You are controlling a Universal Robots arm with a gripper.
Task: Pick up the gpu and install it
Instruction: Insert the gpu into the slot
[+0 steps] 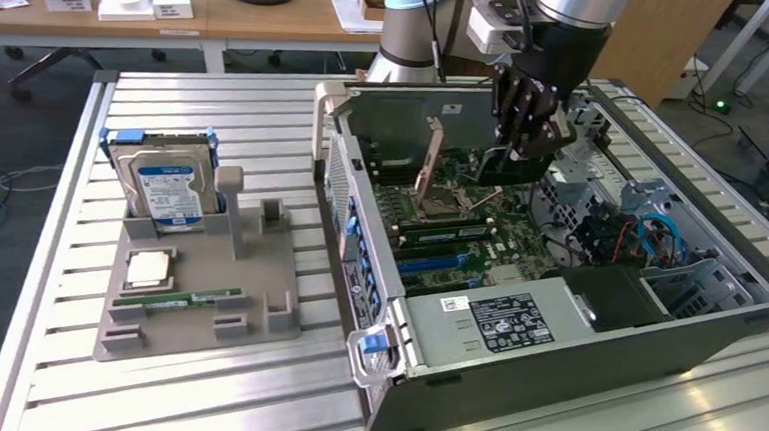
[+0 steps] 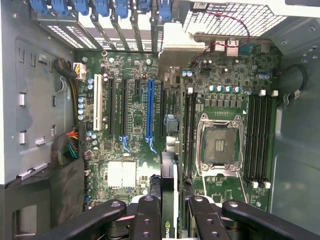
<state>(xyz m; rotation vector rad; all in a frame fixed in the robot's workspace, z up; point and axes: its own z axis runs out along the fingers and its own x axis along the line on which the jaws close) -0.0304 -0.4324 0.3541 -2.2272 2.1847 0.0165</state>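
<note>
The gpu (image 1: 511,169) hangs inside the open computer case (image 1: 698,335), just above the motherboard (image 1: 445,214). My gripper (image 1: 529,149) is shut on its upper edge. In the wrist view the gpu (image 2: 169,192) appears edge-on as a thin dark card running away from between my fingers (image 2: 147,220), and my gripper (image 2: 170,220) clamps it from both sides. The card lies over the board a little to one side of the long blue slot (image 2: 149,107) and next to the empty CPU socket (image 2: 220,145).
A grey parts holder (image 1: 258,313) stands on the slatted table at the exterior view's left, with a hard drive (image 1: 166,187), a RAM stick (image 1: 179,298) and a CPU chip (image 1: 150,268). Case walls, drive cages (image 1: 652,222) and the power supply (image 1: 505,318) surround the board.
</note>
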